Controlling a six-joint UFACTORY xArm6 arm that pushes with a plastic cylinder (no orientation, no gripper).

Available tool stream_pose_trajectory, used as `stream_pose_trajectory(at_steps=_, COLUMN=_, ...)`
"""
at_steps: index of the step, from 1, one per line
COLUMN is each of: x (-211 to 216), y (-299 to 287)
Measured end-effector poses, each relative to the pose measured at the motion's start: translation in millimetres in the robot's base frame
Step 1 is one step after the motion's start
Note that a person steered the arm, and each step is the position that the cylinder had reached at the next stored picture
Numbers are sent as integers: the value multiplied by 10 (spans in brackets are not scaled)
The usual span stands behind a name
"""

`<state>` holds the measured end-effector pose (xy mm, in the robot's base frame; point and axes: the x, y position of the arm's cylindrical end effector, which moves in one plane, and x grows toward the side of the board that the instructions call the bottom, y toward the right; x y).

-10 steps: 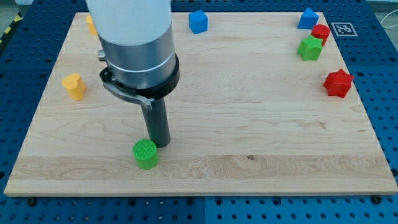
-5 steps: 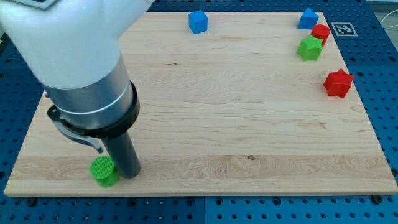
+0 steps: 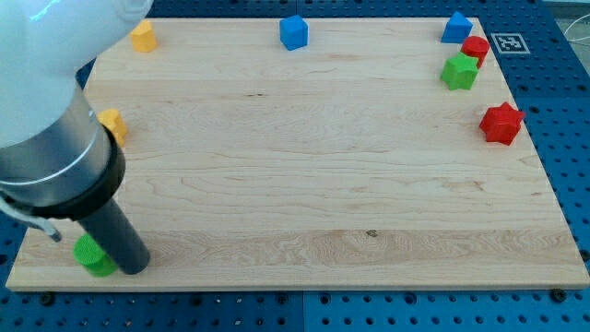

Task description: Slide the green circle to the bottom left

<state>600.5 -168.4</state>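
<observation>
A pale wooden board (image 3: 304, 184) lies on a blue table (image 3: 572, 138) dotted with holes; a thick white and grey robot arm (image 3: 46, 120) fills the view's left and ends in a straight dark rod; my tip (image 3: 134, 269) rests on the board near the bottom left corner. There are no fingers here, nothing that opens or closes, only the plain rod end. The green circle (image 3: 90, 255) sits in the board's bottom left corner, touching the left side of the rod just above my tip; the rod covers its right part.

No container is in view; every block lies loose on the board. A blue block (image 3: 293, 31) sits at the top edge, in the middle. At the top right corner is another blue block (image 3: 455, 27); just below it a small red block (image 3: 477, 48), and against that a green block (image 3: 459, 71); the three crowd together. A red star (image 3: 501, 124) stands alone lower down the right side.

A yellow block (image 3: 142, 36) sits at the top left; a second yellow block (image 3: 113, 124) at the left edge is half hidden behind the arm, so its shape is unclear.

A small black and white square marker (image 3: 507, 42) is fixed at the board's top right corner; no readable writing shows on it.
</observation>
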Motion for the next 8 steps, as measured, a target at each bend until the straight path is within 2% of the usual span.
stream_pose_trajectory(at_steps=5, x=-103, y=-387)
stream_pose_trajectory(at_steps=6, x=-252, y=-362)
stream_pose_trajectory(at_steps=8, x=-878, y=-209)
